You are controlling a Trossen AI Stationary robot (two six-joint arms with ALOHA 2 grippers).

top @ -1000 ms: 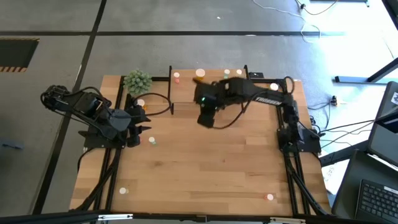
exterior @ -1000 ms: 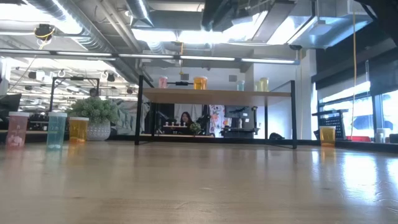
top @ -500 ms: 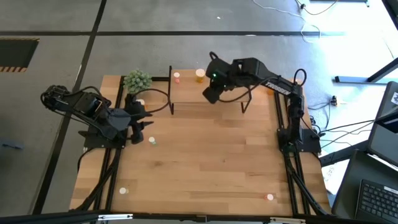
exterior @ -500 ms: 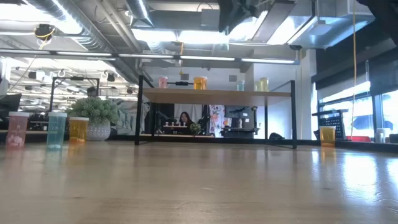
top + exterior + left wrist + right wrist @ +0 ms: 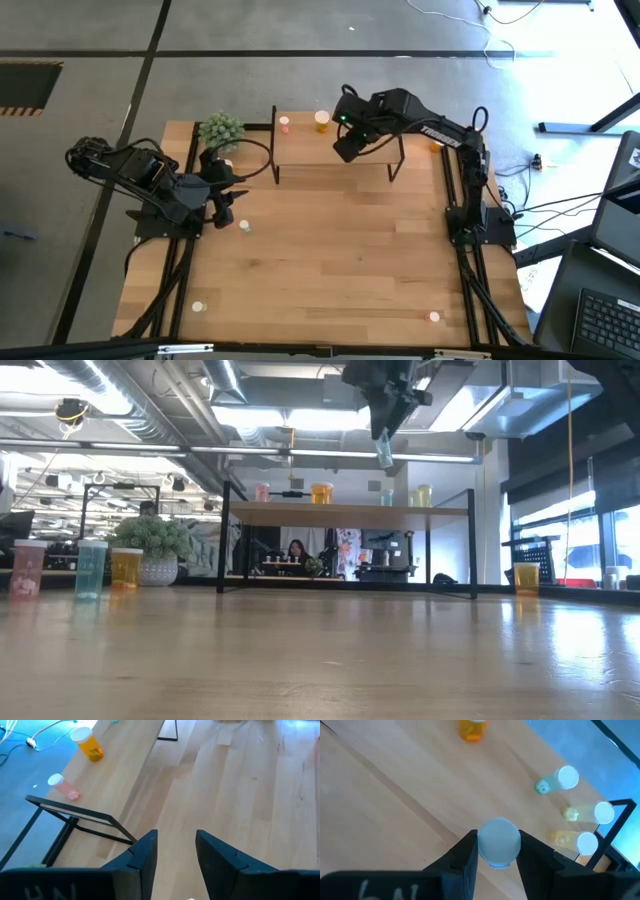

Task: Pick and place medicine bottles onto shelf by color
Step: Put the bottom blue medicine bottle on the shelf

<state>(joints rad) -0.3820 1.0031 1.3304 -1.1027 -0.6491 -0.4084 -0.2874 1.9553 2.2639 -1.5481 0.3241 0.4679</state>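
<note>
The shelf [image 5: 335, 140] stands at the table's far side. On it are a pink bottle [image 5: 285, 123], an orange one [image 5: 321, 120], a teal one [image 5: 557, 780] and two yellow ones [image 5: 592, 812]. My right gripper [image 5: 345, 148] hangs above the shelf, shut on a small teal bottle [image 5: 384, 452] with a pale cap. My left gripper [image 5: 175, 855] is open over the table's left part, near the shelf's left leg, with nothing between its fingers. A pale green bottle [image 5: 245, 227] stands on the table just right of it. My right gripper pinches the teal bottle's capped top [image 5: 498, 842] between its two fingers. The fingers come from above, pointing steeply down. The bottle hangs below them, slightly tilted and lifted clear above the shelf board [image 5: 345, 510].
A spiky green plant [image 5: 220, 130] stands at the far left beside the shelf. Loose bottles stand near the front edge [image 5: 198, 306] [image 5: 433, 317], and pink, teal and orange ones stand at the left [image 5: 90, 568]. A person [image 5: 297, 550] sits in the room behind.
My right gripper has carried the teal bottle toward the table's far edge, from in front of the shelf to above its board, rolling its wrist as it went. The bottle now shows in the low view, hanging above the shelf. My left gripper has turned slightly in place.
</note>
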